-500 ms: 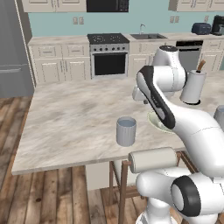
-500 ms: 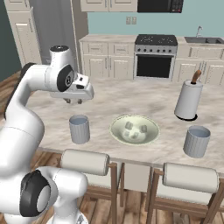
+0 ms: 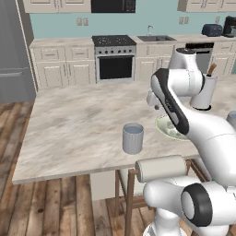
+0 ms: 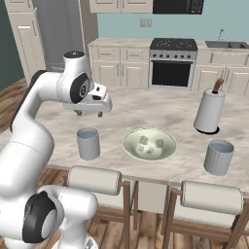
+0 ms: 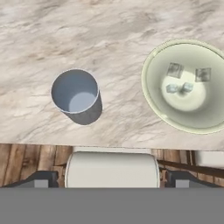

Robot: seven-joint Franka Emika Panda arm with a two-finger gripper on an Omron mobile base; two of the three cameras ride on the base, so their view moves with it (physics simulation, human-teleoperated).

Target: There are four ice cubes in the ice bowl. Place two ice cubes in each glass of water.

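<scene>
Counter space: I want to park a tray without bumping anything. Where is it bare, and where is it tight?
The widest bare marble lies left of and behind the nearer glass, toward the stove side. Another strip runs behind the ice bowl. It is crowded on the right, where the second glass stands close to the white holder, and the open claw hangs above the nearer glass.

I see home kitchen, rendered. Black oven range point(image 3: 114, 61) set in cream cabinets point(image 3: 60, 68), microwave point(image 3: 113, 5) above, sink with faucet point(image 3: 150, 36), toaster point(image 3: 212, 30), grey fridge point(image 3: 16, 55). Marble island tabletop point(image 3: 73, 129), wood plank floor point(image 3: 50, 207), stools point(image 4: 95, 181) alongside.
</scene>
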